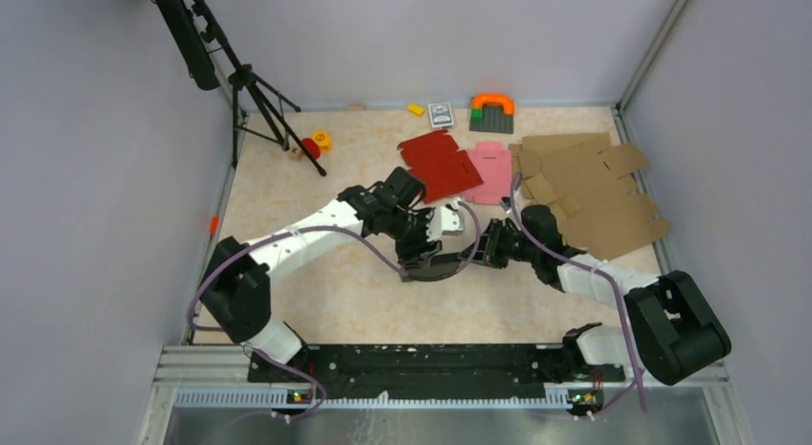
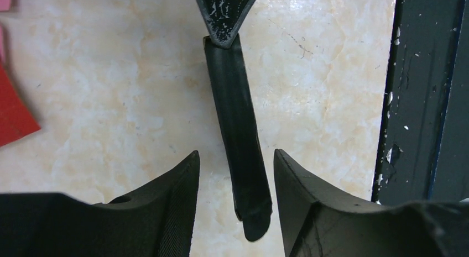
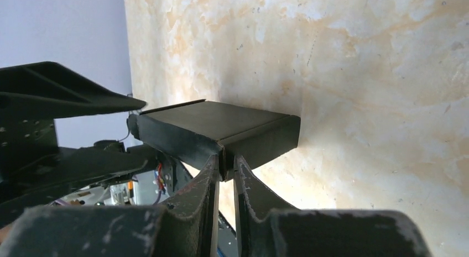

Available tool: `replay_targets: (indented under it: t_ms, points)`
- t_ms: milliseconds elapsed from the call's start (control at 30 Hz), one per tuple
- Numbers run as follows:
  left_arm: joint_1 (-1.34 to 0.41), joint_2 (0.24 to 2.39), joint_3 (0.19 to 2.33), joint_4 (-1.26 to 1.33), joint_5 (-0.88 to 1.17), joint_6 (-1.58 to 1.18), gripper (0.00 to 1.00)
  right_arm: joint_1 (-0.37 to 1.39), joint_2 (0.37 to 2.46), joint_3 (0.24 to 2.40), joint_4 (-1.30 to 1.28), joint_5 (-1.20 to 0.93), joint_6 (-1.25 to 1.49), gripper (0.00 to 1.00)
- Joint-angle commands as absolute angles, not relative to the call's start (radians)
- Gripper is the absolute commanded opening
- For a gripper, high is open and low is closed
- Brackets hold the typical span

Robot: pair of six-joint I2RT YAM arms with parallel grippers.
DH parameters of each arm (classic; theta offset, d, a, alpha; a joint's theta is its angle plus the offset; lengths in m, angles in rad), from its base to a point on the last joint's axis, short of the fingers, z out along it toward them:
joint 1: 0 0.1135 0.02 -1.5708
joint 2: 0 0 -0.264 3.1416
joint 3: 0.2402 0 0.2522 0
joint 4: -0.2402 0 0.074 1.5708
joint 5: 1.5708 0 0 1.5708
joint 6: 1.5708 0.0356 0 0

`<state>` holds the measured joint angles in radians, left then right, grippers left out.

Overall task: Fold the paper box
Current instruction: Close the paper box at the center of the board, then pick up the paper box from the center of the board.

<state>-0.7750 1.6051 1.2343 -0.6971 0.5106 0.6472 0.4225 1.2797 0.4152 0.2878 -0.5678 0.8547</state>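
- The right end effector (image 3: pixel 224 168) is clenched on a wall edge of the paper box (image 3: pixel 232 121), which sits mid-bench (image 3: pixel 359 74) between the two arms.
- The left end effector (image 2: pixel 236 153) is released, its fingers either side of a thin black panel without touching it.
- The box is matte black and already has raised walls. It seems largely folded, with closing tucks probably left.
- Farther back lie a red sheet (image 1: pixel 439 164) and a pink sheet (image 1: pixel 493 172).

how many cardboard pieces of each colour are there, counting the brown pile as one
black paper box: 1
red blank: 1
pink blank: 1
brown pile: 1
total: 4
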Motion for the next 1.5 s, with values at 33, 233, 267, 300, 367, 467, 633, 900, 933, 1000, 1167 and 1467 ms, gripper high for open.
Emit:
replay_targets:
  t_ms: [33, 233, 267, 300, 367, 467, 633, 900, 933, 1000, 1167, 1467]
  points:
    - [-0.773, 1.453, 1.155, -0.590, 0.434, 0.486, 0.56, 0.420, 1.258, 0.448, 0.163, -0.510, 0.807, 0.11]
    - [-0.774, 1.263, 1.018, -0.438, 0.257, 0.172, 0.59, 0.454, 1.240, 0.474, 0.137, -0.496, 0.809, 0.12]
    - [-0.774, 1.221, 0.986, -0.385, 0.198, 0.086, 0.60, 0.461, 1.241, 0.480, 0.135, -0.493, 0.811, 0.12]
    - [-0.773, 1.174, 0.956, -0.347, 0.155, 0.018, 0.61, 0.468, 1.238, 0.487, 0.134, -0.492, 0.813, 0.13]
    - [-0.773, 1.076, 0.878, -0.280, 0.104, -0.105, 0.71, 0.480, 1.235, 0.503, 0.123, -0.488, 0.810, 0.15]
    - [-0.773, 0.919, 0.738, -0.190, 0.019, -0.225, 0.91, 0.489, 1.214, 0.534, 0.075, -0.466, 0.777, 0.23]
    - [-0.772, 0.739, 0.519, -0.061, -0.058, -0.415, 0.94, 0.489, 1.169, 0.598, -0.050, -0.425, 0.700, 0.30]
    - [-0.762, 0.736, 0.507, -0.132, -0.208, -0.726, 0.99, 0.501, 1.137, 0.734, -0.226, -0.479, 0.457, 0.46]
    - [-0.759, 0.733, 0.513, -0.142, -0.212, -0.740, 0.99, 0.516, 1.124, 0.755, -0.252, -0.474, 0.399, 0.52]
    - [-0.746, 0.726, 0.510, -0.155, -0.214, -0.770, 0.99, 0.567, 1.106, 0.796, -0.295, -0.425, 0.271, 0.62]
    - [-0.657, 0.742, 0.501, -0.168, -0.086, -0.754, 0.97, 0.611, 1.127, 0.841, -0.237, -0.593, -0.004, 0.77]
    - [-0.527, 0.651, 0.450, -0.252, 0.053, -0.714, 0.98, 0.698, 1.189, 0.851, -0.325, -0.484, -0.579, 0.71]
